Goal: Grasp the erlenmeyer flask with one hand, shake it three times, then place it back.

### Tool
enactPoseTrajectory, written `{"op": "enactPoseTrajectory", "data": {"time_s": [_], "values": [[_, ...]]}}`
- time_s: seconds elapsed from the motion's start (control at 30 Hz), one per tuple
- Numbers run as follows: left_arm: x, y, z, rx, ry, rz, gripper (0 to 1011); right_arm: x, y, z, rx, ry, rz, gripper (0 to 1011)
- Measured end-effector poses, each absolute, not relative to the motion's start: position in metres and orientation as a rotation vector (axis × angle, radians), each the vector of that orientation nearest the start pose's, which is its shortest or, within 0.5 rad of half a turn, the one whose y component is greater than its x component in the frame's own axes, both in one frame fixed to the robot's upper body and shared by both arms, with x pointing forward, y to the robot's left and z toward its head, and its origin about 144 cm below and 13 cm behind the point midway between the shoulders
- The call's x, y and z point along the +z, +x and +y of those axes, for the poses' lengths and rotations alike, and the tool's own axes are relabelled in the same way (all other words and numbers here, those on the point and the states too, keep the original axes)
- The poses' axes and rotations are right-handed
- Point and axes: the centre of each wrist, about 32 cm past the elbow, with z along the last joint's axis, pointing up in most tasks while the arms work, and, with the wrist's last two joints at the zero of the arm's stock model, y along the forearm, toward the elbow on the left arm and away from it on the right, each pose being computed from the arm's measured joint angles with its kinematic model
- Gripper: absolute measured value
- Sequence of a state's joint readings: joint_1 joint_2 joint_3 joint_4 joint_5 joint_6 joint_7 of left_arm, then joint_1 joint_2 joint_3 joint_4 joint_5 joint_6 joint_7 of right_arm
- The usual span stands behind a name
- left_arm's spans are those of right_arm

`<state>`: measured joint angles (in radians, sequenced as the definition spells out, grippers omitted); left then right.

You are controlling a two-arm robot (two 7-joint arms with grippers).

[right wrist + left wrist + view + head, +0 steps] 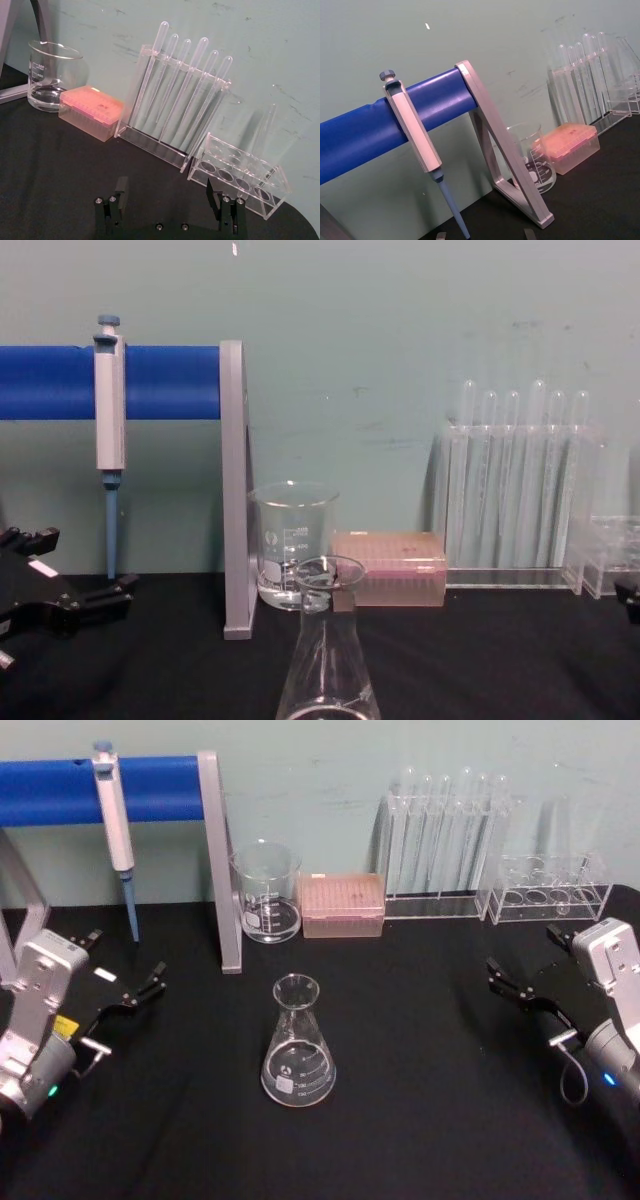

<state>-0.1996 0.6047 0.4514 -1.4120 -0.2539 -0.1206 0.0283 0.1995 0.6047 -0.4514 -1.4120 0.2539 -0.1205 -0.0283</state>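
the erlenmeyer flask (298, 1045) is seen standing upright on the black table (430, 1120), near the middle of the work area, in front of the beaker (268, 892) and a little forward of the grey upright of the pipette stand (218, 860). it is touched by neither gripper and is set between them, well apart from each. white graduation marks are seen low on its wall, and a small brownish patch of the tip box is made out through its neck in the chest view. the left gripper (125, 960) is seen at the left edge of the table, with its jaws spread apart and nothing between them. the right gripper (525, 952) is found at the right edge, near the small clear rack (550, 892), its jaws likewise parted and empty. in the right wrist view its two black fingers (120, 190) are seen wide apart above the table. behind the flask, a little clear liquid is held in the beaker, and a pink tip box (343, 904) is placed just beside the beaker on its right. further right, a clear rack of long tubes (440, 840) is stood against the wall. a pipette (115, 820) is hung on the stand's blue bar (50, 788), at the left.
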Motion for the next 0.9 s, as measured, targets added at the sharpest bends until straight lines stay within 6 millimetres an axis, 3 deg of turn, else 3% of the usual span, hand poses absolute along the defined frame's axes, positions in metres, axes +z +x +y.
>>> {"op": "enactPoseTrajectory", "data": {"time_s": [0.9], "values": [[1.1398,0.4886,0.3097,1.248,0.304,-0.285,1001,1.1398,0.4886,-0.3097,-1.248,-0.304,-0.285,1000]]}}
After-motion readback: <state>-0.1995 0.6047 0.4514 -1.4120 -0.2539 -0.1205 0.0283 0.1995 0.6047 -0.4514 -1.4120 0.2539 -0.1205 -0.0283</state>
